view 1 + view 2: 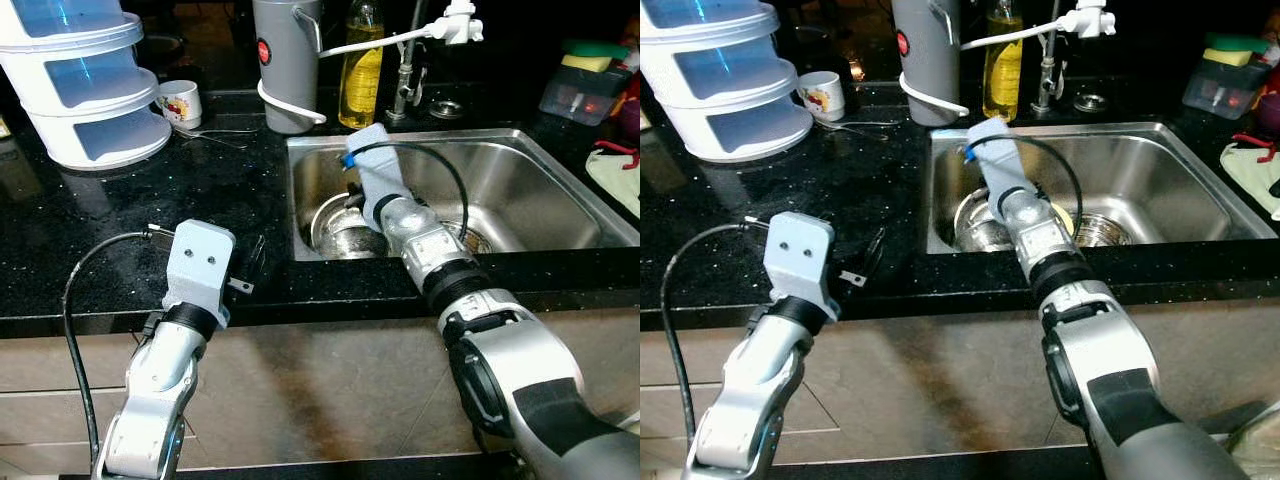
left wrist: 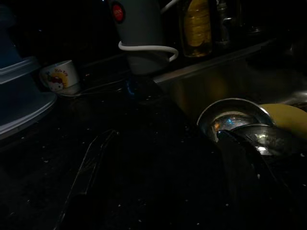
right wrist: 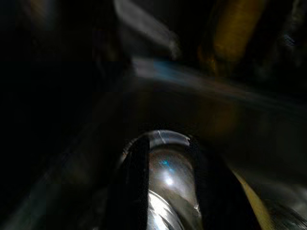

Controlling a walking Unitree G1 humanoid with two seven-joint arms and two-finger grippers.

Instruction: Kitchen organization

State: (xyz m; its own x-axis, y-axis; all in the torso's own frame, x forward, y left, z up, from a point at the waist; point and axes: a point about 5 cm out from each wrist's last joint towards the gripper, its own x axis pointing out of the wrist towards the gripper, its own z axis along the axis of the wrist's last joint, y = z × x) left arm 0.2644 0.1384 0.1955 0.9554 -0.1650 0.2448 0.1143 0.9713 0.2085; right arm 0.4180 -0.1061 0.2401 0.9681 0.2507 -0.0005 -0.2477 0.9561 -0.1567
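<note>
A stainless sink (image 1: 520, 190) is set into the black counter (image 1: 100, 230). A round steel bowl (image 1: 335, 232) lies in its near left corner, with something yellow (image 2: 288, 120) beside it. My right arm reaches out over the sink, its wrist (image 1: 375, 165) just above the bowl. In the right wrist view the right gripper (image 3: 168, 148) sits close over shiny steel, blurred and dark. My left gripper (image 2: 168, 136) hovers low over the counter near the front edge, left of the sink. It is open, and one black finger (image 1: 257, 258) shows beside the wrist.
Stacked white and blue containers (image 1: 85, 90) stand at the back left, with a small mug (image 1: 180, 100) beside them. A grey jug (image 1: 285, 65), an oil bottle (image 1: 362, 70) and the tap (image 1: 410, 60) line the back. A sponge box (image 1: 585, 85) sits far right.
</note>
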